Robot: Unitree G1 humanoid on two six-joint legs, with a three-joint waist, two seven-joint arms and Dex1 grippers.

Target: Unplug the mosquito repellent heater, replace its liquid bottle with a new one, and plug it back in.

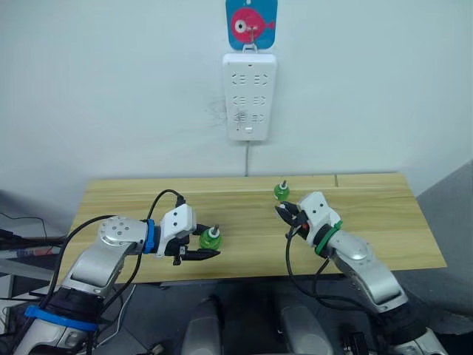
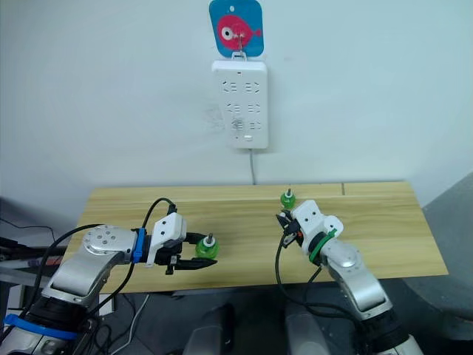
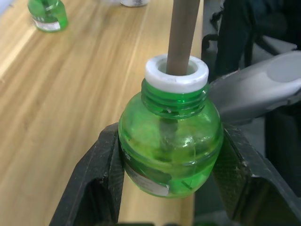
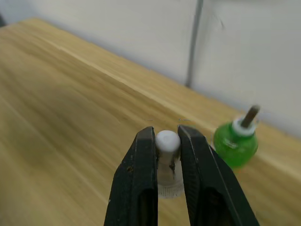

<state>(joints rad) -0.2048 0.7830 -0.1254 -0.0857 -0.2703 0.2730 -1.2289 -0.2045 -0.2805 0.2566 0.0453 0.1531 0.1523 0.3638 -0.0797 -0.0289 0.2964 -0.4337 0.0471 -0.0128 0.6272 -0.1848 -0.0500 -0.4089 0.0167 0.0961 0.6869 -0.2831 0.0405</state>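
My left gripper (image 1: 210, 245) is shut on a green liquid bottle (image 3: 169, 141) with a white neck and a brown wick, held just above the table's front edge (image 1: 211, 238). A second green bottle (image 1: 281, 191) stands upright near the table's back middle. Just in front of it, my right gripper (image 1: 285, 215) is shut on a small white-topped, clear-bodied cap (image 4: 168, 141), slightly above the wood. The mosquito repellent heater is out of view.
A long white power strip (image 1: 250, 96) hangs on the wall under a blue fish hook, its cord dropping behind the wooden table (image 1: 384, 222). Its sockets look bare. A grey chair edge shows at the far right.
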